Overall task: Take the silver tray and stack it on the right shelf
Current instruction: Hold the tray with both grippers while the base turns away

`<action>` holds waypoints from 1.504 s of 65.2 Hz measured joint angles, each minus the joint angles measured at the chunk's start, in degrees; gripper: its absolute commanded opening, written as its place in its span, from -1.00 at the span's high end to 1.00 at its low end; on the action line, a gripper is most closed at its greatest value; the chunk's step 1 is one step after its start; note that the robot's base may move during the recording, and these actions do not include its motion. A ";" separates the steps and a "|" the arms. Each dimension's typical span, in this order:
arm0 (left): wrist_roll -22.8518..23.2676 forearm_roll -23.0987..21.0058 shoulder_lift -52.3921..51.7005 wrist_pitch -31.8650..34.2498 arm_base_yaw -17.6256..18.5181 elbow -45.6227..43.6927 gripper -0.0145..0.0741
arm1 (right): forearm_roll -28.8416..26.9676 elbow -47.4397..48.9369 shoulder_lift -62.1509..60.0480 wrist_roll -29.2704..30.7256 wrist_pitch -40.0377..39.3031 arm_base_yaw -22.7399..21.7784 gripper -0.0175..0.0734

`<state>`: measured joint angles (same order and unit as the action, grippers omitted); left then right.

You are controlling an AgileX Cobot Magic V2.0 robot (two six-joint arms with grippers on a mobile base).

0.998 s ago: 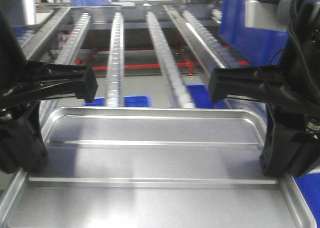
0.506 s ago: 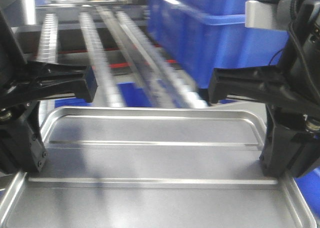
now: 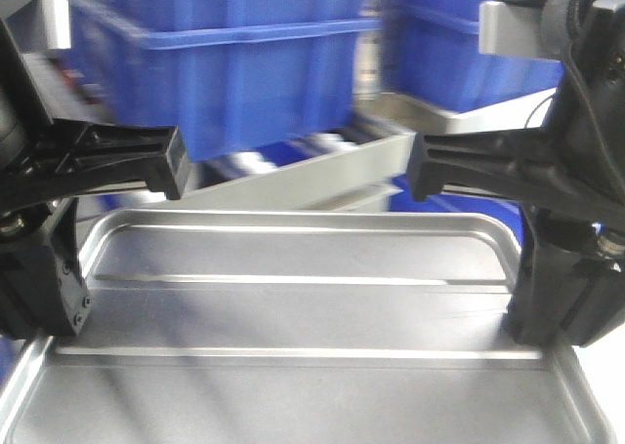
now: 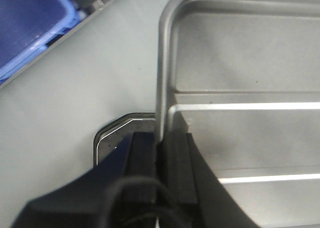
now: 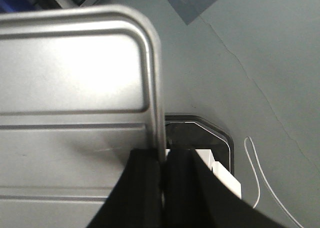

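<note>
left gripper (image 4: 160, 155) is pinching tray's (image 3: 312, 312) left rim | right gripper (image 5: 163, 170) is pinching right rim | both are holding it level for carrying

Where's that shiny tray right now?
Front view: the tray is low and centred, side rims clamped by the left pincer and right pincer, blue bins behind.

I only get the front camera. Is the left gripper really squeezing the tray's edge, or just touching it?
Observer: The left wrist view shows the left gripper shut on the silver tray, pinching its rim from both sides.
Operator: And the other one?
Observer: In the right wrist view, the right gripper pinches the opposite rim the same way.
Operator: What's underneath?
Observer: Grey floor, with what looks like a thin white cord lying on it beside the right gripper.
</note>
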<state>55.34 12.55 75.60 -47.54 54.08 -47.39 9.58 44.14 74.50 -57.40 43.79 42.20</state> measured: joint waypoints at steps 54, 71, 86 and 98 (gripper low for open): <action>0.00 0.00 0.00 -0.10 0.00 0.00 0.90 | 0.00 0.00 0.00 0.00 0.22 0.00 0.49; 0.00 0.00 0.00 -0.10 0.09 0.00 0.90 | 0.00 0.00 0.00 0.00 0.34 0.00 0.49; 0.00 -0.05 0.00 -0.10 0.09 0.00 0.90 | 0.00 0.00 0.00 0.00 0.34 0.00 0.49; 0.00 -0.05 0.00 -0.10 0.09 0.00 0.90 | 0.00 0.00 0.00 0.00 0.34 0.00 0.49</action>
<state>55.34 12.49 75.60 -47.64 54.17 -47.39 9.58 44.14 74.50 -57.40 44.14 42.20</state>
